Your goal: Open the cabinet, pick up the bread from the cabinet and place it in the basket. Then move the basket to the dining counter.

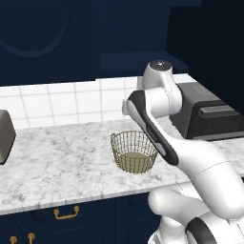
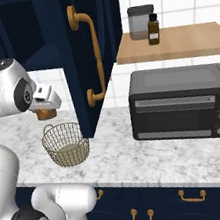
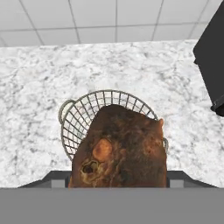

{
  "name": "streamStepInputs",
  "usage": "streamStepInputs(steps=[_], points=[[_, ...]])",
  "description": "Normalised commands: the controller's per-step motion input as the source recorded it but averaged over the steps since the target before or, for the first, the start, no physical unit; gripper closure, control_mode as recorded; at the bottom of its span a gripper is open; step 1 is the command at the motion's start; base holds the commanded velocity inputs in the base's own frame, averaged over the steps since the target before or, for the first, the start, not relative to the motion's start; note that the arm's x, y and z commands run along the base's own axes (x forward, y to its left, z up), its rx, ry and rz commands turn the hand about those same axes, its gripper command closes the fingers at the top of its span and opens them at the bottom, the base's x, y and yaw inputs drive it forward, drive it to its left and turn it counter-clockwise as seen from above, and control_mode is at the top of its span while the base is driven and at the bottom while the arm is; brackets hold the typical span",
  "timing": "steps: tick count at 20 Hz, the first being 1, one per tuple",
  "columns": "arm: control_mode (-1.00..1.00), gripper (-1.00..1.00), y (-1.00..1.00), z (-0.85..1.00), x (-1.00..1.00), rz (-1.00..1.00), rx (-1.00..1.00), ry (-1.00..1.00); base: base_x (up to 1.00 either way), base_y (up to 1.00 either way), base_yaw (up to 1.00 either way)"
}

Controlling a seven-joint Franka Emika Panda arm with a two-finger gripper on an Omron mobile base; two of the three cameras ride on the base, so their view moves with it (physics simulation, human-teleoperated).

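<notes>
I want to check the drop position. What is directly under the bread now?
Under the bread, held by the gripper, stands the wire basket on the marble worktop. The bread covers much of the basket's inside.

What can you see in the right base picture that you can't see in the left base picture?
The right base view has the open cabinet door with its long gold handle, a wooden shelf carrying a grey-lidded jar and a dark bottle, and the bread under the hand, above the basket. The left base view instead has a grey thing at its left edge, too cut off to name. Both share the gold wire basket, the marble worktop, the white tiles, the black oven and the navy drawers.
</notes>
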Motion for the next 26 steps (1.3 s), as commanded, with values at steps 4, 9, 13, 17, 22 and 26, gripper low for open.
streamStepInputs(steps=[4,9,13,17,22,26], points=[[-1.0,1.0,0.0,-1.0,0.19,0.0,0.0,0.32,0.0,0.0,0.0],[-1.0,1.0,0.0,-1.0,0.28,0.0,0.0,0.28,0.0,0.0,0.0],[-1.0,1.0,-0.05,-0.81,0.35,0.0,0.0,0.14,0.0,0.0,0.0],[-1.0,1.0,0.0,-0.69,0.26,0.0,0.0,0.05,0.0,0.0,0.0],[-1.0,1.0,0.0,-0.56,0.13,0.0,0.0,0.0,0.0,0.0,0.0],[-1.0,1.0,0.0,-0.26,0.22,0.0,0.0,0.0,0.0,0.0,0.0]])
